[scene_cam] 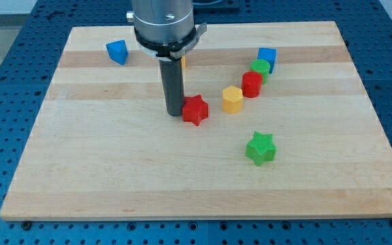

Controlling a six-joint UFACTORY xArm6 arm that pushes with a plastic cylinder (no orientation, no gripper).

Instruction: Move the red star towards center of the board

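The red star (196,109) lies on the wooden board (114,170) near its middle. My tip (174,113) stands on the board just left of the red star, touching or nearly touching its left side. The rod rises straight up from there to the arm's grey collar at the view's top.
A yellow hexagonal block (232,99), a red cylinder (252,84), a green cylinder (260,68) and a blue cube (267,56) run in a diagonal line right of the star. A green star (260,148) lies lower right. A blue block (117,51) sits top left. Another yellow block is mostly hidden behind the rod.
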